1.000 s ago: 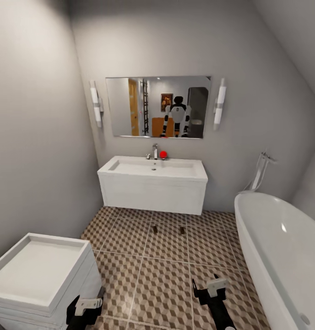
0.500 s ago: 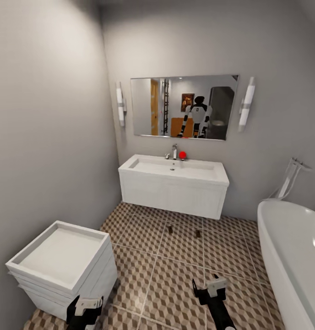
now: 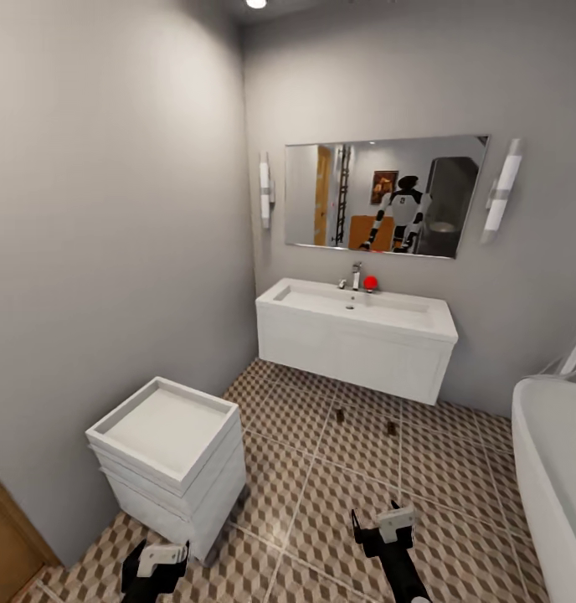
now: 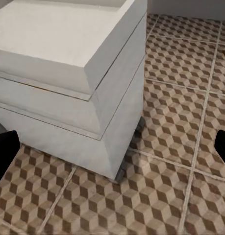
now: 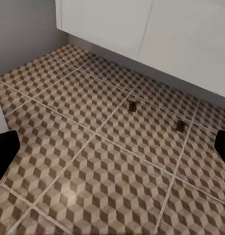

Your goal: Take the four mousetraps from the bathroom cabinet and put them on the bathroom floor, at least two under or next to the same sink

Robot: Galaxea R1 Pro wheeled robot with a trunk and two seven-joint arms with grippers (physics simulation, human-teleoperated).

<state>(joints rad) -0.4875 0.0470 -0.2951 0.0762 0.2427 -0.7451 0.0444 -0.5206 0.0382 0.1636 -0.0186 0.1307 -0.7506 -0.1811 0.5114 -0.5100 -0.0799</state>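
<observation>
Two mousetraps (image 3: 340,414) (image 3: 391,428) lie on the bathroom floor (image 3: 321,502) near the sink (image 3: 355,322). Two presumably remain to fetch. Left pincer (image 3: 154,559) and right pincer (image 3: 387,526): spread, empty.

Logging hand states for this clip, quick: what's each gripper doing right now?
Left gripper: open, fingers spread, holding nothing.
Right gripper: open, fingers spread, holding nothing.

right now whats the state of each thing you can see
mousetraps: two lying flat on the bathroom floor, apart, just in front of the sink
sink: drawer fronts shut, a red object by the tap
left gripper: open, empty
right gripper: open, empty
small white cabinet: tray top empty
</observation>
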